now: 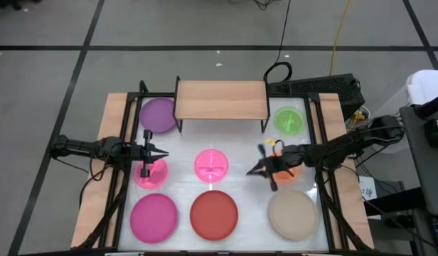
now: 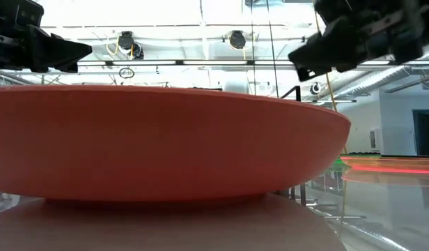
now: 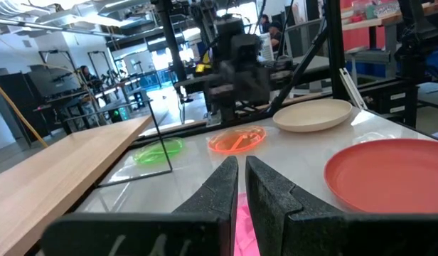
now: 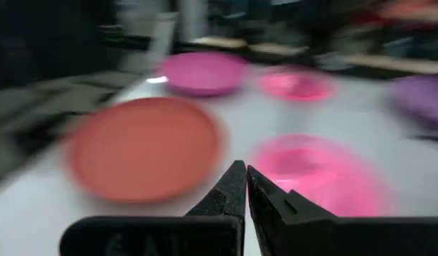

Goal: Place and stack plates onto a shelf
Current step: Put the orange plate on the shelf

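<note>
both jaws nearly closed, empty: left gripper (image 1: pixel 162 153), right gripper (image 1: pixel 253 171).

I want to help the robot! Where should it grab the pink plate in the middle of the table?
Grab the pink plate by its thin rim, probably on the edge facing the right pincer, which is closest. The plate lies flat on the table, so one finger would need to slip under the rim and the other press on top. Its far side faces the shelf, so there is less room there.
</note>
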Controlling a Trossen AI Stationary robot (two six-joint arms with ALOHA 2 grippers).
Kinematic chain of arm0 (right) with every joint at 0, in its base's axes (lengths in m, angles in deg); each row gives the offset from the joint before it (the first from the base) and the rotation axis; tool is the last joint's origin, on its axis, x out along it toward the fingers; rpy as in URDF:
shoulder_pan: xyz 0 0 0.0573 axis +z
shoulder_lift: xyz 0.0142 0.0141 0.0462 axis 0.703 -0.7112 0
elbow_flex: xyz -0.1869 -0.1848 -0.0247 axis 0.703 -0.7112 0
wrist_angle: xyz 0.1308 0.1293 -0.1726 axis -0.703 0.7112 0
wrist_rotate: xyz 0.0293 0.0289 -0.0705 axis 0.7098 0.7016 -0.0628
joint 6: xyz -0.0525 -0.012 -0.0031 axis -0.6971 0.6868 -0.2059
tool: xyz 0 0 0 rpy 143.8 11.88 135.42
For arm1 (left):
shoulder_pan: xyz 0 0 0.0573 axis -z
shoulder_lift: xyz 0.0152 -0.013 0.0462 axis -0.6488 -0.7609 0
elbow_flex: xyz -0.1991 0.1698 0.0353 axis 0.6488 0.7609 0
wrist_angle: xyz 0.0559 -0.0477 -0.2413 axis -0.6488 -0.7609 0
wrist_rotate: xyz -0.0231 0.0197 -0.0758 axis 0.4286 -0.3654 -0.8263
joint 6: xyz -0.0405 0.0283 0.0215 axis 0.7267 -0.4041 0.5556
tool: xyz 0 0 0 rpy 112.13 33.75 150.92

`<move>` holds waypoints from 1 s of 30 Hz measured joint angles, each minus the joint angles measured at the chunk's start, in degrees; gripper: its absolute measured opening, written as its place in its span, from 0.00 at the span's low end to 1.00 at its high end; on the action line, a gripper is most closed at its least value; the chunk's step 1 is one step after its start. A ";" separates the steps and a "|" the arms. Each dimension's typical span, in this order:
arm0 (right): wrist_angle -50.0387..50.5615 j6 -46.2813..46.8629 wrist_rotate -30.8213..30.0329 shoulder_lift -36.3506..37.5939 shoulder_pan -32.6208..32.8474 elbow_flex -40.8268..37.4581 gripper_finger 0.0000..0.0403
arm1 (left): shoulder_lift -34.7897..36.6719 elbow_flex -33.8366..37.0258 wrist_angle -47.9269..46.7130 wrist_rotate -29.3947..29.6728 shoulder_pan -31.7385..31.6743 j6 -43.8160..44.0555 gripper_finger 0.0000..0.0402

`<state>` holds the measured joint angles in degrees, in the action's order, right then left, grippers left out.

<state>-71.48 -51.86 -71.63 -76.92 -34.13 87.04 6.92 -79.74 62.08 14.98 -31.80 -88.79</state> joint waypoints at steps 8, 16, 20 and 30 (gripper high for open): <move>8.28 5.36 2.80 -13.40 0.56 7.69 0.09 | 0.00 0.00 0.02 -0.01 -0.01 0.00 0.09; 3.32 8.16 2.83 -17.43 2.06 10.22 0.30 | 0.00 0.00 0.01 -0.01 0.00 0.00 0.09; 3.14 9.10 2.66 -17.42 3.35 11.63 0.36 | 0.01 0.00 0.03 -0.01 -0.01 0.00 0.09; 26.13 9.21 2.64 -17.05 7.40 19.98 0.37 | 0.00 0.00 0.05 -0.01 0.01 0.00 0.09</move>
<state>-45.35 -42.65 -68.99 -93.96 -26.73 107.02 6.92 -79.74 62.13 14.98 -31.79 -88.79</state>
